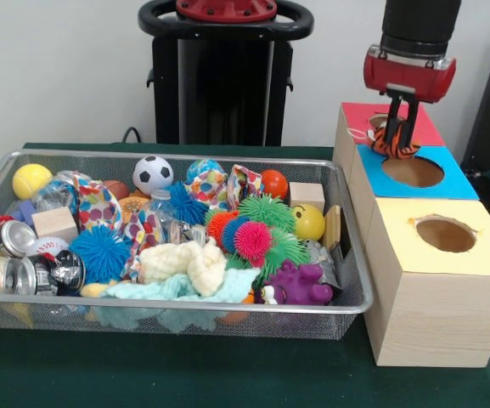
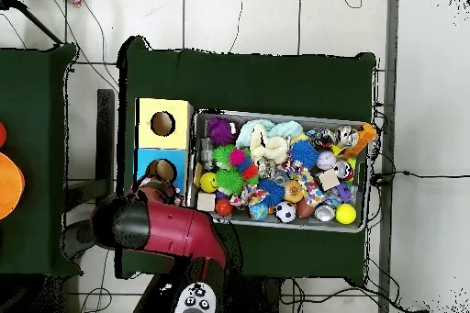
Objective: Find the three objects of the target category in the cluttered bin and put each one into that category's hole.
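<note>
Three holed boxes beside wire bin, fingers above

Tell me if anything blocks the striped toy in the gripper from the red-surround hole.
Nothing visible does. The gripper holds an orange-and-black striped plush above the boxes, near the red-surround hole, whose opening looks clear. The front view suggests the toy hangs slightly toward the blue-surround hole.

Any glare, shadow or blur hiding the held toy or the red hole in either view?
Front view: even light, no glare; the hand grips an orange-and-black striped plush toy, which covers most of the red hole. Overhead view: the arm covers that hole entirely.
</note>
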